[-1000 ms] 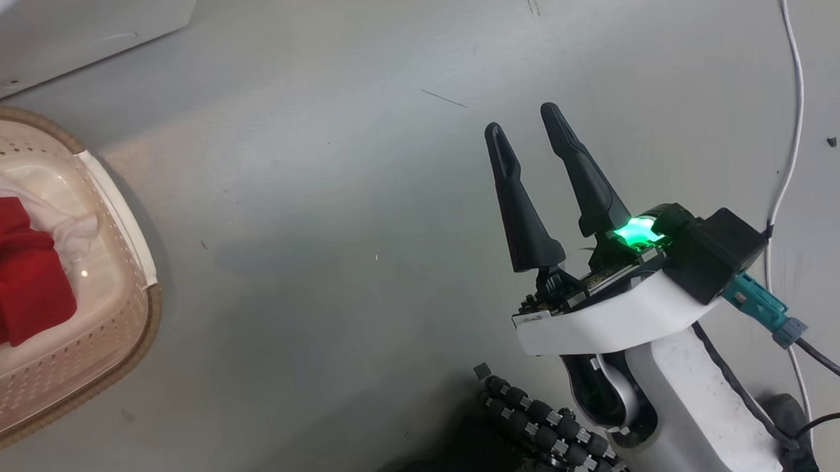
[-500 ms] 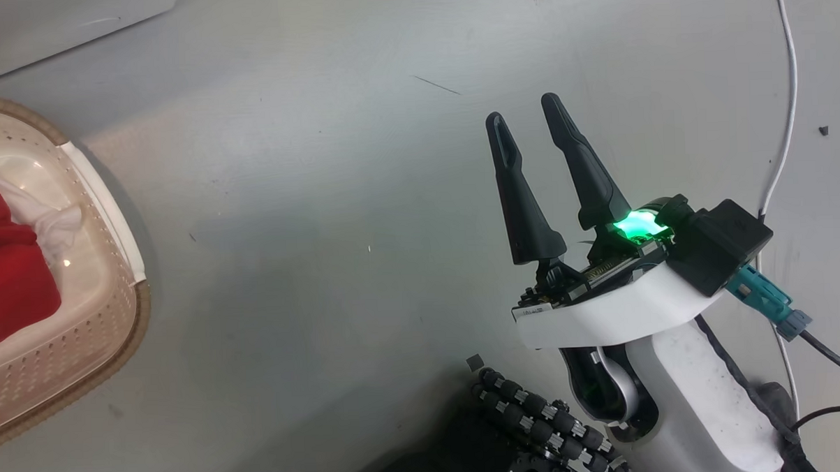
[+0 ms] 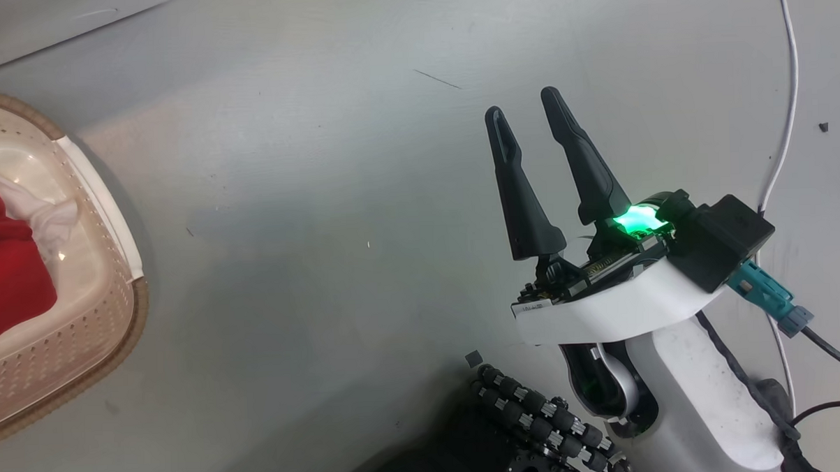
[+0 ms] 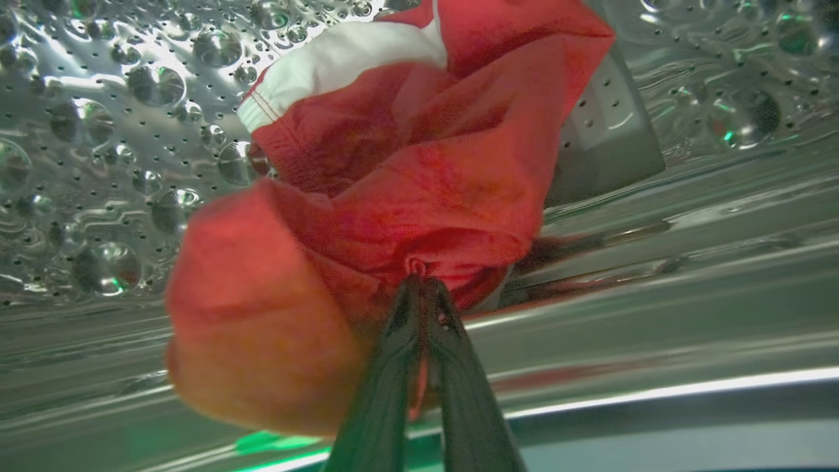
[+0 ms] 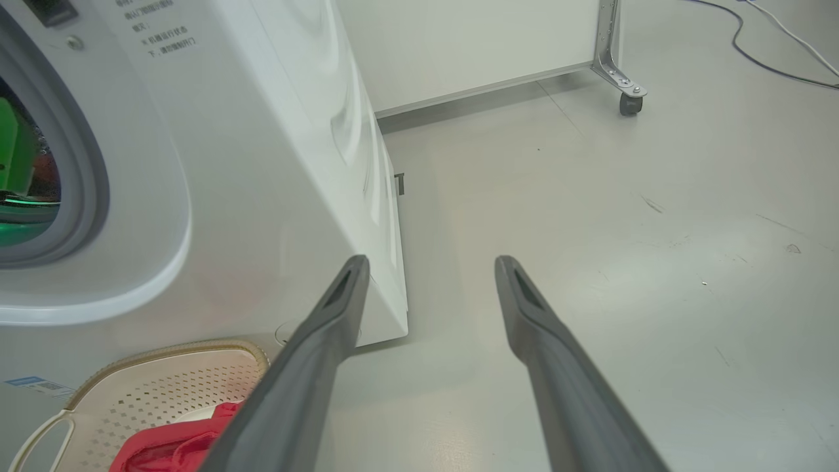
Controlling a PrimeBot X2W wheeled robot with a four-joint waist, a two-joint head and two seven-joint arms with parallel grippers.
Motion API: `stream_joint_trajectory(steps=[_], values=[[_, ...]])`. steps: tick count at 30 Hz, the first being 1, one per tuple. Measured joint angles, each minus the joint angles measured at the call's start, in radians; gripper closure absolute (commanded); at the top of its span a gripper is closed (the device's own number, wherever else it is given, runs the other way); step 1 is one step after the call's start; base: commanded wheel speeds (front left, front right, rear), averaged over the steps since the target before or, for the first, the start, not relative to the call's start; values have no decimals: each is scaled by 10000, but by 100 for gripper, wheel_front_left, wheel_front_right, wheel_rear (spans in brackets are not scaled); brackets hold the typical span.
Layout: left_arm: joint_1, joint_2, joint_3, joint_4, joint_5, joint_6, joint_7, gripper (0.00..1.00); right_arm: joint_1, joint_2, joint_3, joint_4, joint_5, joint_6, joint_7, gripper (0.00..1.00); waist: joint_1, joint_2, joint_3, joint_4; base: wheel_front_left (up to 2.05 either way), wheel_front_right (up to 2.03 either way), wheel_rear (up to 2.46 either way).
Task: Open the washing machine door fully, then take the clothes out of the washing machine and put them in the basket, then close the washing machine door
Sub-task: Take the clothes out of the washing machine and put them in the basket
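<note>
- In the left wrist view, the left gripper (image 4: 419,283) has its fingers pinched together on a fold of a red garment (image 4: 419,177). The cloth bunches just past the tips, and a white band shows at its top.
- Behind the garment curves the steel drum (image 4: 98,131), dimpled and perforated, with a grey paddle (image 4: 603,131) to the right. I cannot tell whether the garment is clear of the drum wall.
- In the right wrist view, the right gripper (image 5: 430,262) has its fingers wide apart with nothing between them, pointing out over the floor (image 5: 590,196).
- Under its left finger sits the basket (image 5: 164,387), just beside the foot of the machine (image 5: 262,164), with red clothes (image 5: 177,446) lying in it.
- Farther up on the machine front is the porthole (image 5: 39,164) with its grey seal, and a green glow shows inside.
- The head view looks down on the right gripper from above, with a green light (image 3: 636,221) on its wrist and the robot's roller wheel (image 3: 538,413) below it.
- The basket is at the left edge of that view, well apart from the gripper. Red and white clothes lie inside it.
- The floor is pale grey and glossy, with a few scuffs and dark specks.
- A white cable (image 3: 788,76) runs along the right edge of the head view.
- Farthest off, in the right wrist view, a white panel (image 5: 459,46) stands on a metal foot with a caster (image 5: 632,105).
</note>
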Motion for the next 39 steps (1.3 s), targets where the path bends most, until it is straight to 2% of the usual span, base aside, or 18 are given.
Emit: stream_joint_trajectory(steps=[10,20,24,28,39], values=[[-247,-15,40,-82,2,-2,-382,100,-149,0,4,4,-2,12,0,0,0,0,78,16,0,0,0],[-255,-199,637,-305,-268,318,-1323,100,-441,0,25,13,-6,35,0,0,0,0,116,50,0,0,0],[-160,-395,966,-384,-546,445,-2027,100,-577,0,-4,33,-29,98,0,0,0,-1,108,74,0,0,0],[308,-838,1099,-500,-767,548,-2765,100,-595,-2,-150,100,-203,92,0,0,0,0,42,176,0,0,0],[1535,-1563,1407,-1060,-1095,604,-4838,100,-673,-8,-424,372,-713,92,0,0,0,0,-303,603,0,0,0]])
